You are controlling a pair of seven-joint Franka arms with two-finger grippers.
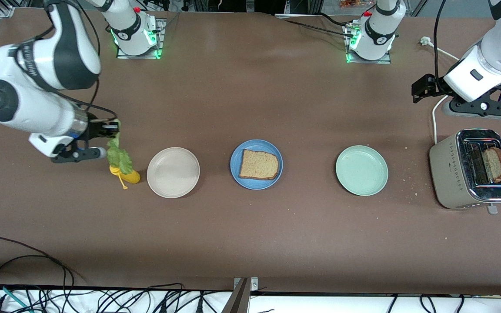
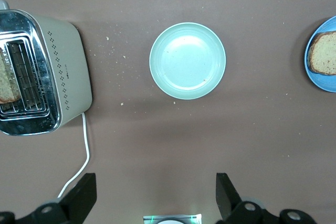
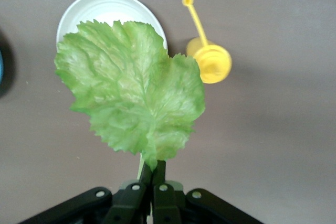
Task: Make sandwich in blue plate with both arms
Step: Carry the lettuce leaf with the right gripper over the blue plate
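Note:
One tan bread slice (image 1: pixel 258 165) lies flat on the blue plate (image 1: pixel 235 161) at mid table. A second slice (image 1: pixel 494 164) stands in the toaster's slot. My right gripper (image 1: pixel 113 130) is shut on the stem of a ruffled green lettuce leaf (image 1: pixel 118 156), which hangs over the yellow squeeze bottle. In the right wrist view the leaf (image 3: pixel 131 93) spreads out from the gripper (image 3: pixel 152 169). My left gripper (image 1: pixel 420 89) hangs open and empty, high over the table by the toaster. Its wrist view (image 2: pixel 156 179) shows the blue plate's edge (image 2: pixel 315 80) and bread (image 2: pixel 323 53).
A beige plate (image 1: pixel 155 187) lies beside the yellow bottle (image 1: pixel 129 176), toward the blue plate. Between the blue plate and the toaster (image 1: pixel 446 174) lies a pale green plate (image 1: pixel 342 182). The toaster's white cord (image 1: pixel 435 117) runs toward the arm bases. Crumbs dot the table.

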